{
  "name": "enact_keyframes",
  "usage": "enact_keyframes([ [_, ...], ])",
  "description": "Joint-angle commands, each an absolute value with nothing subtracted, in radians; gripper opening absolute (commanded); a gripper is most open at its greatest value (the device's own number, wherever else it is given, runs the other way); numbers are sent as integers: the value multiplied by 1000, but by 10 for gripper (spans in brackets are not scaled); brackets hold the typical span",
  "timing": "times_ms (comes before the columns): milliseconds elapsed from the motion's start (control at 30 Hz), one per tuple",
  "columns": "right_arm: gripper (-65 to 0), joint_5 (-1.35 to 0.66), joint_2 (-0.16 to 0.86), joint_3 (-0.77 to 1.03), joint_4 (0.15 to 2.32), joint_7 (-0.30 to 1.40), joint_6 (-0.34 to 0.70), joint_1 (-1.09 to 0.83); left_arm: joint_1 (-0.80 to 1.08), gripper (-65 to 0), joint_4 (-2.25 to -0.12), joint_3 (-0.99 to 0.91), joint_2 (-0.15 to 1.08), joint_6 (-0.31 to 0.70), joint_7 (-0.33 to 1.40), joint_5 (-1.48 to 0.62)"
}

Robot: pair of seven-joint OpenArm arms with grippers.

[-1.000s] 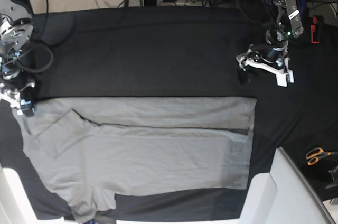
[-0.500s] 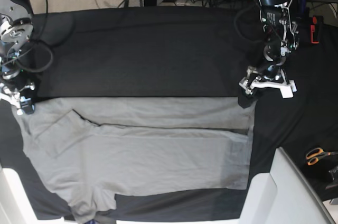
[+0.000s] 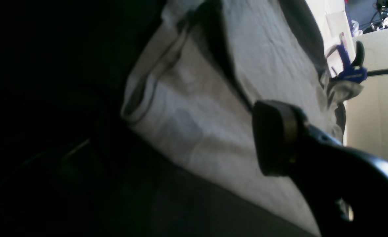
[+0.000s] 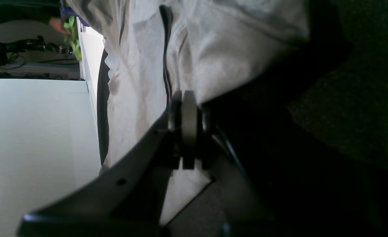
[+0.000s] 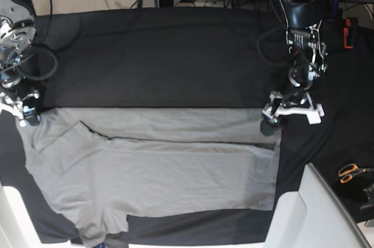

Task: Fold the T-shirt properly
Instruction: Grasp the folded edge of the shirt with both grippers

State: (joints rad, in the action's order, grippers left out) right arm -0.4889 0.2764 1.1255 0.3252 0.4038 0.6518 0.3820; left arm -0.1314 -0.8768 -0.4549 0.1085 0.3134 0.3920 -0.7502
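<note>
At the base view's left, the right gripper [image 5: 26,120] has its pads pressed together on the T-shirt [image 5: 158,166] at its upper left corner. The grey shirt lies flat across the black table cloth [image 5: 158,61], wide bare cloth beyond it. At the right, the left gripper [image 5: 273,122] sits low at the shirt's upper right corner, jaws apart, apparently holding nothing.

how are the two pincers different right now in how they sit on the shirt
The right pincer is shut, its pads pressed together at the T-shirt's sleeve-end corner. The left pincer is open, with one pad hovering over the hem-end corner. Both sit low at the shirt's far edge.
</note>
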Motion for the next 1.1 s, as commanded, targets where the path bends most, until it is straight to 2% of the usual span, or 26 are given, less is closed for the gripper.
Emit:
enact_keyframes([
  [0,-648,-498,292,1124,337,400,665,401,-145,-110,-865,-450,110,288,429,-733],
  [300,-648,-498,292,1124,337,400,665,401,-189,-128,-776,-450,108,288,429,-731],
  [367,-648,-498,292,1124,337,400,665,401,-189,-209,-774,-450,108,288,427,-731],
  [500,-648,-498,292,1124,337,400,665,401,-197,-428,-773,-449,107,288,427,-731],
  [600,-648,-498,292,1124,337,400,665,401,-199,-624,-773,-449,108,288,427,-731],
  [633,-648,-498,292,1124,337,400,665,400,-199,-650,-773,-449,108,288,429,-731],
  [967,-650,-498,291,1124,403,407,665,349,-171,-650,-820,-450,137,288,516,-733],
  [1067,-650,-496,292,1124,407,458,664,343,-139,-650,-878,-450,137,288,516,-733],
])
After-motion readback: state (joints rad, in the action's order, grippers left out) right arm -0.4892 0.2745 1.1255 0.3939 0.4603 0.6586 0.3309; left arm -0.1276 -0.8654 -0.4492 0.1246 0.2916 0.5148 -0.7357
